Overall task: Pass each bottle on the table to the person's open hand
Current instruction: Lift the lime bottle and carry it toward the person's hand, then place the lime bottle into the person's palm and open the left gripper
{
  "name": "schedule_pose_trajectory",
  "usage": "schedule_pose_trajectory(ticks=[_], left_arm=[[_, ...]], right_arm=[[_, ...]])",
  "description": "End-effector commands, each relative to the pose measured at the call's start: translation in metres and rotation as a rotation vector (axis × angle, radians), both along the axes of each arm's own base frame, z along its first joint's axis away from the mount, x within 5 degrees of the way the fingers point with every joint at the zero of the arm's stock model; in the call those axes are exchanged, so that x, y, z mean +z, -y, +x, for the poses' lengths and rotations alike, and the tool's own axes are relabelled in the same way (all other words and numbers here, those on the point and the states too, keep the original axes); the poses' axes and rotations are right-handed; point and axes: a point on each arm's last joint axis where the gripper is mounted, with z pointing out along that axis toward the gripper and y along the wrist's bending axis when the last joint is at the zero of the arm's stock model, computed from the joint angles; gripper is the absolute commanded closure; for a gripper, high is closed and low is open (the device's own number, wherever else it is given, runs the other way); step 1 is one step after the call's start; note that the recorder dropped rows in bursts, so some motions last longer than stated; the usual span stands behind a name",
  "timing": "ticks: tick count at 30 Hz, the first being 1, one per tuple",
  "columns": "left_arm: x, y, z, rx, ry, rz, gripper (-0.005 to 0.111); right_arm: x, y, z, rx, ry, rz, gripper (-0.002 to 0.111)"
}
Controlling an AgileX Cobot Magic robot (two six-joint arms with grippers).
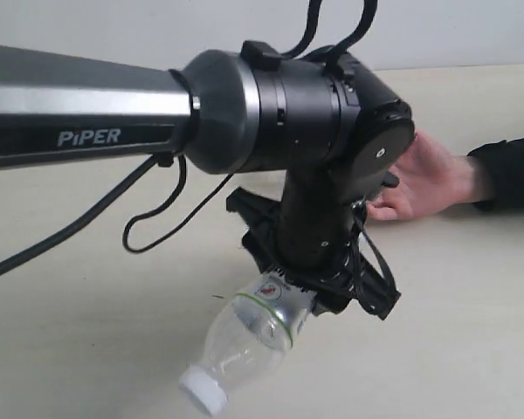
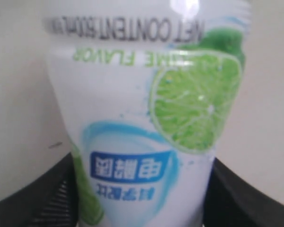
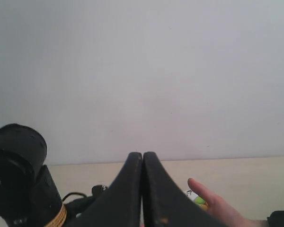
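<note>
Background and peripheral elements. A plain, pale grey-white wall (image 1: 472, 30) closed off the rear of the scene in the exterior view. It was unmarked and evenly lit, and its lower edge formed a straight horizontal line. In the right wrist view the same wall (image 3: 142, 71) filled most of the frame, shading slightly darker toward one side. A black sleeve (image 1: 511, 170) entered from the right edge of the exterior view, its cuff loosely creased. Only a small dark corner of the sleeve (image 3: 281, 218) was visible in the right wrist view.
</note>
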Motion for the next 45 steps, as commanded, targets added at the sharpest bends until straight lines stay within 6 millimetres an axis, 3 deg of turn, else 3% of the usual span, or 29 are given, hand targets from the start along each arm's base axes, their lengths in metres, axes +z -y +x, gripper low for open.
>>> schedule_pose_trajectory(ticks=[1,4,5,8,11,12,16,20,27,33,37,45], left_arm=[[0.051,0.003,0.014,-0.293,0.148,-0.020,0.106],[0.075,0.003,0.023,-0.493,0.251,0.029,0.106],[0.086,0.001,0.027,-0.636,0.304,0.084,0.106],[0.098,0.000,0.037,-0.983,0.377,0.254,0.106],[0.102,0.013,0.040,-1.353,0.483,0.291,0.107],[0.102,0.020,0.041,-1.496,0.529,0.309,0.107],[0.090,0.042,0.051,-1.775,0.702,0.375,0.107],[0.068,0.049,0.059,-1.963,0.703,0.473,0.107],[0.043,0.051,0.072,-2.097,0.711,0.396,0.107],[0.046,0.050,0.085,-2.117,0.725,0.386,0.107],[0.046,0.053,0.094,-2.097,0.761,0.280,0.107],[0.010,0.060,0.105,-2.006,0.741,0.238,0.107]], right_arm=[[-0.001,0.000,0.000,-0.004,0.002,-0.001,0.108],[-0.001,0.000,0.000,-0.004,0.002,-0.001,0.108],[-0.001,0.000,0.000,-0.004,0.002,-0.001,0.108],[-0.001,0.000,0.000,-0.004,0.002,-0.001,0.108],[-0.002,0.000,0.000,0.003,-0.009,-0.006,0.108],[-0.002,0.000,0.000,0.003,-0.009,-0.006,0.108],[-0.002,0.000,0.000,0.003,-0.009,-0.006,0.108],[-0.002,0.000,0.000,0.003,-0.009,-0.006,0.108],[-0.002,0.000,0.000,0.003,-0.009,-0.006,0.108],[-0.002,0.000,0.000,0.003,-0.009,-0.006,0.108],[-0.002,0.000,0.000,0.003,-0.009,-0.006,0.108],[-0.002,0.000,0.000,0.003,-0.009,-0.006,0.108]])
